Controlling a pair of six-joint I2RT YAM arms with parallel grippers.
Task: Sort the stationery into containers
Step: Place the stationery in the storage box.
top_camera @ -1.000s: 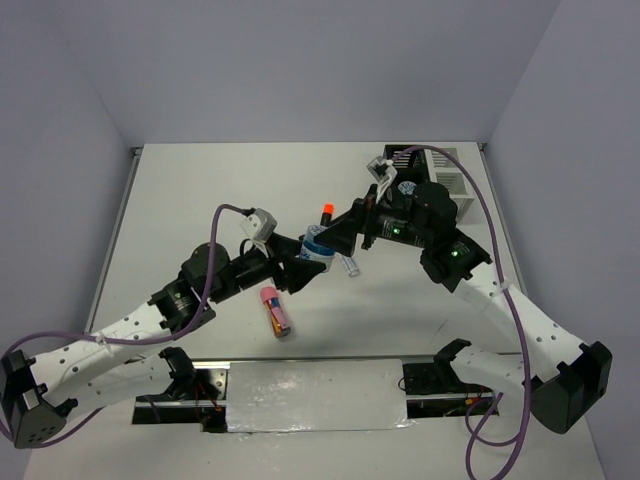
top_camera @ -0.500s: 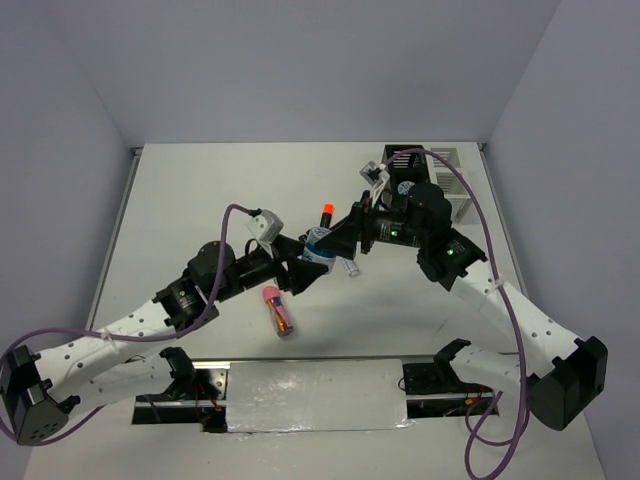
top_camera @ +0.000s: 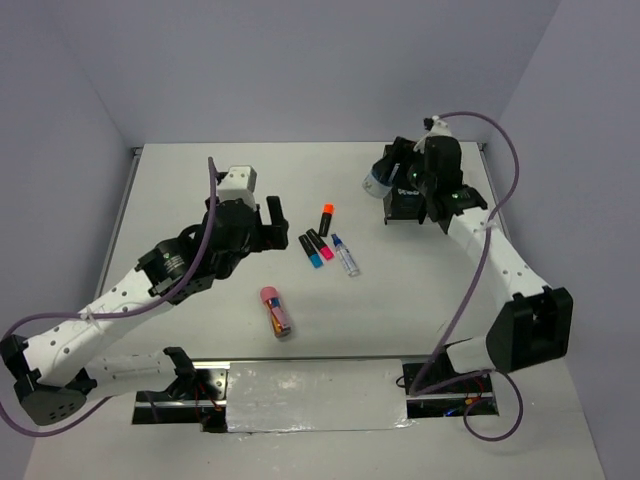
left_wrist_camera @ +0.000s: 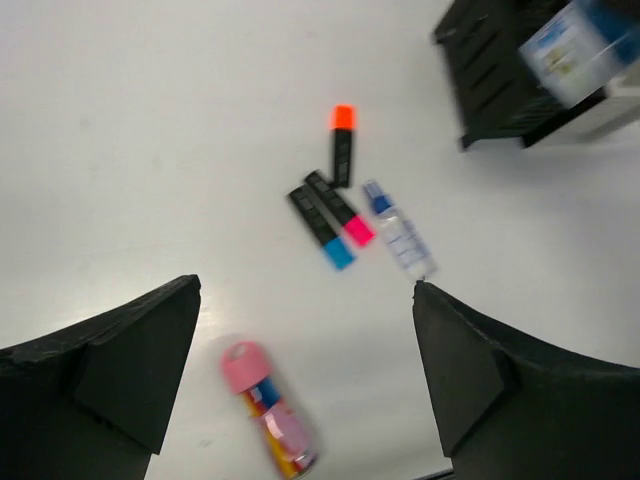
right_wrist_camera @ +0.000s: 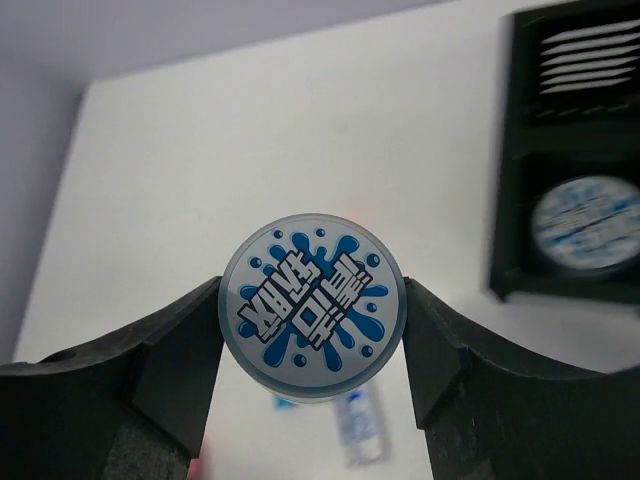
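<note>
Right tool (right_wrist_camera: 312,295): closed on a blue roll (right_wrist_camera: 312,310), gripped across its width with the printed face towards the wrist camera. The roll is held in the air, near the black box (right_wrist_camera: 515,150) but not yet over it.

Black box: a second roll (right_wrist_camera: 585,225) already lies in one compartment. The white box cannot be made out clearly in any view.

Left tool (left_wrist_camera: 305,290): jaws wide, holding nothing, raised above the loose items.

On the tabletop (top_camera: 200,180), unsorted:
- orange marker (top_camera: 326,215)
- pink marker (top_camera: 319,243) and blue marker (top_camera: 311,250), side by side, touching or nearly so
- pen (top_camera: 345,255), just beside the pink marker
- tube (top_camera: 276,311), apart from the rest, nearer the arm bases

Assessment: one item is stored and one is in transit. Five are left, so the task appears well under halfway.
</note>
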